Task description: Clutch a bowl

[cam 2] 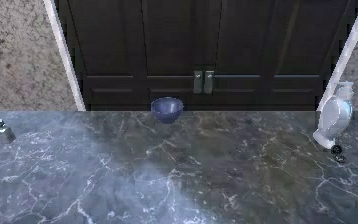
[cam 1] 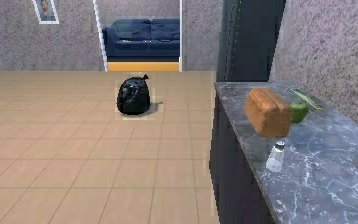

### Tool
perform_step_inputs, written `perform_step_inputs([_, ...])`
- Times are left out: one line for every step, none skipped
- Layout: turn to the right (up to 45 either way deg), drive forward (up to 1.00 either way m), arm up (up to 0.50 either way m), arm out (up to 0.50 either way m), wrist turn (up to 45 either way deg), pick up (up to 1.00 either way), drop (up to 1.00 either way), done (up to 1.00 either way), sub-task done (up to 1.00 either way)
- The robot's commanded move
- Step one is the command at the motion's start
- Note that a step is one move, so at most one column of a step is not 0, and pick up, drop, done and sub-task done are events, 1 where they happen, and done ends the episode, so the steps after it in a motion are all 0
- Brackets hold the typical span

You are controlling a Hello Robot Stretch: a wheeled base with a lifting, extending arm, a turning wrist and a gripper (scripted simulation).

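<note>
I've got the blue bowl point(cam 2: 167, 109) sitting at the far edge of the marble counter point(cam 2: 187, 170), right in front of the dark double doors point(cam 2: 177, 50). As for the gripper, honestly can't tell its state

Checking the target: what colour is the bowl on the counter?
The bowl is dark blue, clearest in the arm side view.

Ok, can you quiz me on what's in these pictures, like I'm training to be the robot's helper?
1. True or false: the small round blue bowl stands on a wooden chair.
2. What lies on the tan tiled floor? A) a black plastic rubbish bag B) a red ball C) a yellow bucket
3. Fill in: the cushioned sofa in the far room is coloured ____.
Key: 1 false; 2 A; 3 blue.
</note>
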Motion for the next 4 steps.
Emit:
perform_step_inputs([0.0,0.0,0.5,0.0,0.0,0.0,0.0,0.0,0.0])
perform_step_inputs([0.0,0.0,0.38,0.0,0.0,0.0,0.0,0.0,0.0])
perform_step_inputs([0.0,0.0,0.0,0.4,0.0,0.0,0.0,0.0,0.0])
perform_step_inputs([0.0,0.0,0.0,0.0,45.0,0.0,0.0,0.0,0.0])
